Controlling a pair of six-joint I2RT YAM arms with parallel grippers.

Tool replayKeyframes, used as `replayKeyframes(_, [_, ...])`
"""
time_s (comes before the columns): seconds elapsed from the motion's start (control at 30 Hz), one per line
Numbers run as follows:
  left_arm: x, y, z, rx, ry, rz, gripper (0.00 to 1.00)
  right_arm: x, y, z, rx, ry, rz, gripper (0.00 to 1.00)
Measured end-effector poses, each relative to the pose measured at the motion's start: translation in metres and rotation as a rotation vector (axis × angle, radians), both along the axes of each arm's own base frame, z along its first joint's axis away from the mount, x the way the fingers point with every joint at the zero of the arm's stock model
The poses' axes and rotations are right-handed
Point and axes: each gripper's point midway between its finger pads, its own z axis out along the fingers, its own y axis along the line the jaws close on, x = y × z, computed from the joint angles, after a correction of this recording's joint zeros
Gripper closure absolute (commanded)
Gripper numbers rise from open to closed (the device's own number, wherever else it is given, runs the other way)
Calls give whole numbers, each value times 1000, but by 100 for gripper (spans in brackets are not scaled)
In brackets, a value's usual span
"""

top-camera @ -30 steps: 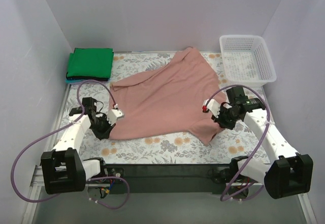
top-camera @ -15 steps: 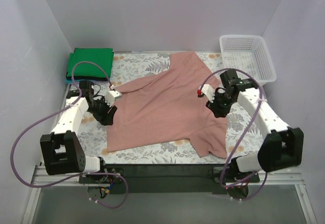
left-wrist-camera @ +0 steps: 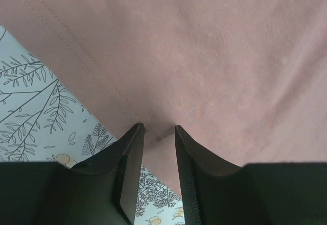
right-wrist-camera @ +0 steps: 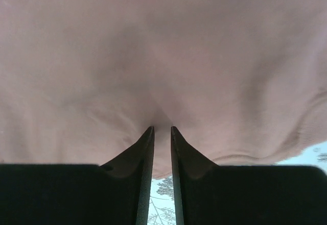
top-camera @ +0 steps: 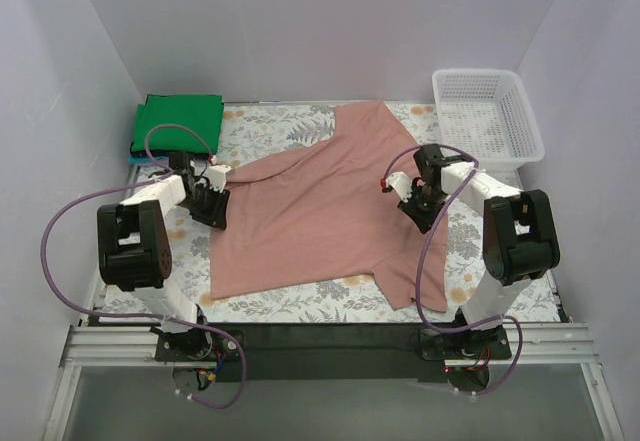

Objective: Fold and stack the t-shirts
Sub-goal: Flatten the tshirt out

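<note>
A dusty pink-brown t-shirt (top-camera: 320, 211) lies spread out on the floral table cloth (top-camera: 270, 121). My left gripper (top-camera: 213, 204) is partly open over the shirt's left edge; the left wrist view shows the cloth (left-wrist-camera: 204, 56) loose under the parted jaws of that gripper (left-wrist-camera: 158, 128). My right gripper (top-camera: 413, 204) is slightly open over the shirt's right side; the right wrist view shows the cloth (right-wrist-camera: 163, 46) loose beneath the tips of that gripper (right-wrist-camera: 162, 128). A bright green folded t-shirt (top-camera: 178, 124) tops a small stack at the back left.
A white plastic mesh basket (top-camera: 524, 121) stands at the back right corner. Purple cables loop beside both arms. White walls close in the table on three sides.
Both grippers moved away from the near edge, and are not holding the pink shirt. The shirt now lies flatter and more spread, its lower hem closer to the near edge.
</note>
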Motion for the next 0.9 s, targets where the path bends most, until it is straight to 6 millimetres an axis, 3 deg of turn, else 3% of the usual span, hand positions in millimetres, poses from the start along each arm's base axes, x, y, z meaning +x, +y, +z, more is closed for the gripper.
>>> replayKeyframes(0.13, [-4,2,-2,19,-42,0,71,-28,-13,-21,-55,64,10,75])
replayKeyframes(0.37, [-29,4,-3,50,-86,-36,71,-66,-22,-22,-106,48,95,75])
replayKeyframes(0.6, [-77,-5,7,10,48,-78,67,-106,-26,-8,-85,136,156,73])
replayKeyframes(0.67, [-65,-9,24,-17,33,-62,61,-96,-17,11,-49,116,154,73])
replayKeyframes(0.8, [9,-12,79,-60,-161,-10,53,-39,16,58,63,-23,114,73])
replayKeyframes(0.9, [50,-10,100,-69,-258,36,52,-4,36,78,128,-85,71,74])
